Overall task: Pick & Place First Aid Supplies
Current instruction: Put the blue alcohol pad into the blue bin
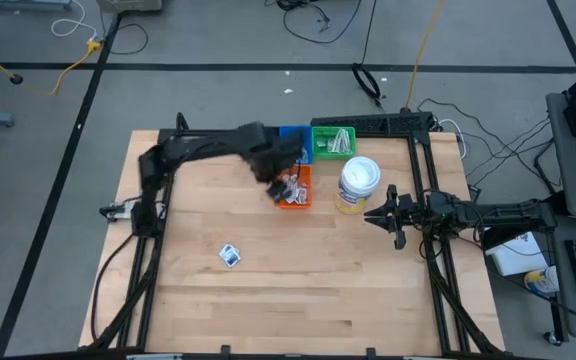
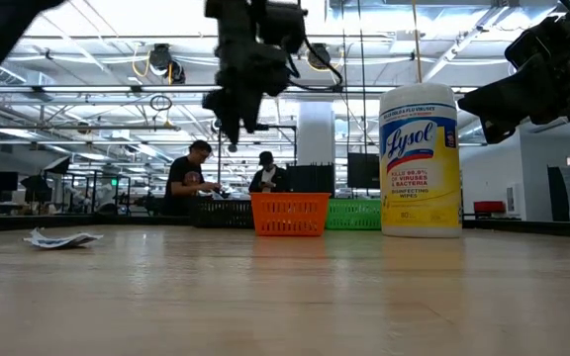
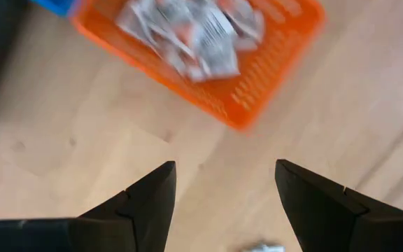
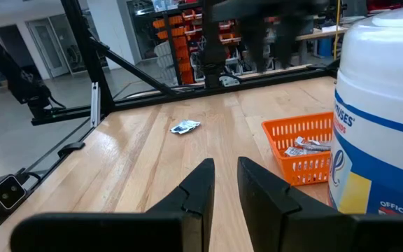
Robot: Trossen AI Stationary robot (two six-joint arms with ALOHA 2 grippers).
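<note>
The first aid supplies are small white packets. Several lie in the orange basket (image 1: 301, 197), and they show plainly (image 3: 187, 35) in the left wrist view. One loose packet lies flat on the wooden table nearer the front. My left gripper (image 3: 226, 189) hangs well above the table, pointing down, just beside the basket's left side. It is open with nothing between its fingers. My right gripper (image 4: 226, 175) waits level at the table's right side beside the wipes canister, slightly open and holding nothing.
A tall white-and-yellow wipes canister (image 1: 356, 185) stands right of the orange basket. A blue bin (image 1: 293, 140) and a green bin (image 1: 333, 140) stand behind it at the far edge. People work in the room beyond the table (image 2: 191, 178). Bare wood spreads across the table's front.
</note>
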